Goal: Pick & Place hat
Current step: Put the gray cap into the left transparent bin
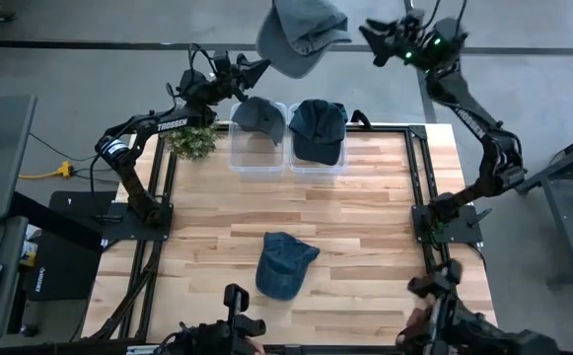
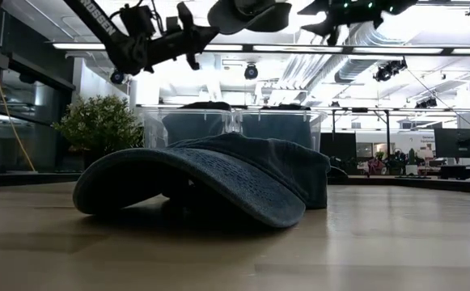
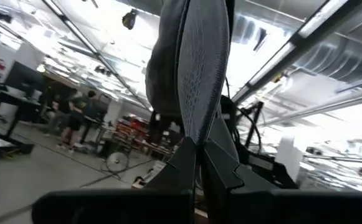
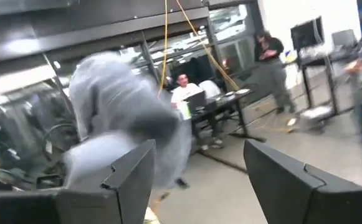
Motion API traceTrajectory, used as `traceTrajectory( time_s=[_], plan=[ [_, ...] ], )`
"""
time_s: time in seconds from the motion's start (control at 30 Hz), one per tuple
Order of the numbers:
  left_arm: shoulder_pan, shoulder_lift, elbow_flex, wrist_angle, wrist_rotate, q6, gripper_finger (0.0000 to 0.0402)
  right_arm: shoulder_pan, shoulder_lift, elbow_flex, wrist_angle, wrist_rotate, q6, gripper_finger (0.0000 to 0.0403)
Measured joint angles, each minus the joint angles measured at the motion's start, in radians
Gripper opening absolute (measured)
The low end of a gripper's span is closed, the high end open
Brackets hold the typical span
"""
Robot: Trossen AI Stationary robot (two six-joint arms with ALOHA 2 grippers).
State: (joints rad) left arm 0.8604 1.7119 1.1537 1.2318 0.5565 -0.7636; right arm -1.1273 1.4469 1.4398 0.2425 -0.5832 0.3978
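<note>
There are four hats. One grey hat (image 1: pixel 301 35) hangs high in the air, past the far edge of the table (image 1: pixel 365 247). The left gripper (image 1: pixel 256 71) pinches the edge of it with its fingers pressed together. In the left wrist view the grey hat (image 3: pixel 190 74) stands up right from the closed fingertips. The right gripper (image 1: pixel 377 39) is just beside the grey hat, on its other side. Its two fingers (image 4: pixel 131 177) are spread wide and do not touch the hat. In the right wrist view the hat (image 4: pixel 115 118) sits by one finger, blurred.

A blue hat (image 1: pixel 284 264) lies flat on the wood near the front of the table, in the middle. It is well apart from both grippers. There is lots of bare wood all around it.

Two clear bins stand side by side at the far edge of the table, touching each other. The left bin (image 1: pixel 257 153) has a dark hat (image 1: pixel 257 114) in it. The right bin (image 1: pixel 316 163) has a dark hat (image 1: pixel 318 128) too, and this one fills the bin.

One small green plant (image 1: pixel 193 140) sits at the far left corner, just beside the left bin. There are two arms. Both reach up over the far edge. Black rails run down the left and right sides of the table.
</note>
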Motion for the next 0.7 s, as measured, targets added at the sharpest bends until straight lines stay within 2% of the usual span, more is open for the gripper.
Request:
traceTrajectory(
  time_s=[0.17,0.43,0.6,0.7],
  plan=[
    [-0.003,-0.001,-0.003,0.003,0.048,-0.005,0.0000,-0.012,0.051,0.221,-0.273,-0.055,-0.250,0.0238],
    [-0.003,-0.001,-0.003,0.002,0.064,-0.017,0.0000,0.039,0.257,0.667,-0.788,-0.055,-0.600,0.0238],
    [-0.003,-0.001,-0.003,0.001,0.064,-0.017,0.0000,0.062,0.345,0.863,-0.918,-0.047,-0.703,0.0238],
    [-0.003,-0.001,-0.003,-0.001,0.064,-0.017,0.0000,0.073,0.371,0.919,-0.935,-0.059,-0.713,0.0238]
  ],
)
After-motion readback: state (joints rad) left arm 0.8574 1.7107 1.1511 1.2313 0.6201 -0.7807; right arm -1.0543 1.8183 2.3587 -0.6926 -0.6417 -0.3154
